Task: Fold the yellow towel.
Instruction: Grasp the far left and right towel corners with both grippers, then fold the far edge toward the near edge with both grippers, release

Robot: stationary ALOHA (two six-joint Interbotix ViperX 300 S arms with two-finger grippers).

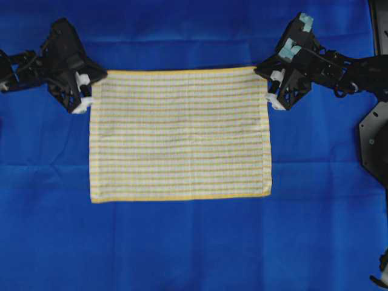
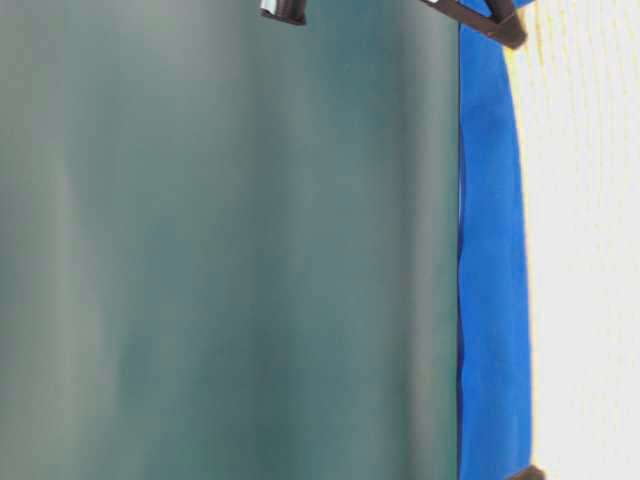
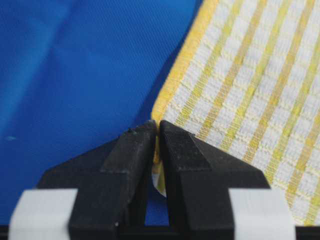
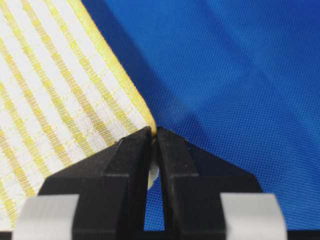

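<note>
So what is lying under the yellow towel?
A blue cloth shows all around the yellow towel, which lies flat on it. The part beneath the towel is covered and cannot be seen.

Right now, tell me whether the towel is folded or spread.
Spread. The towel lies flat as one full rectangle on the blue cloth, no layer doubled over; both grippers pinch its top corners.

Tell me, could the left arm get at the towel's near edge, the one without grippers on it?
Probably not right now. The left gripper is shut on a far corner of the yellow towel, so it is busy. Nothing lies on the blue cloth to block the way.
</note>
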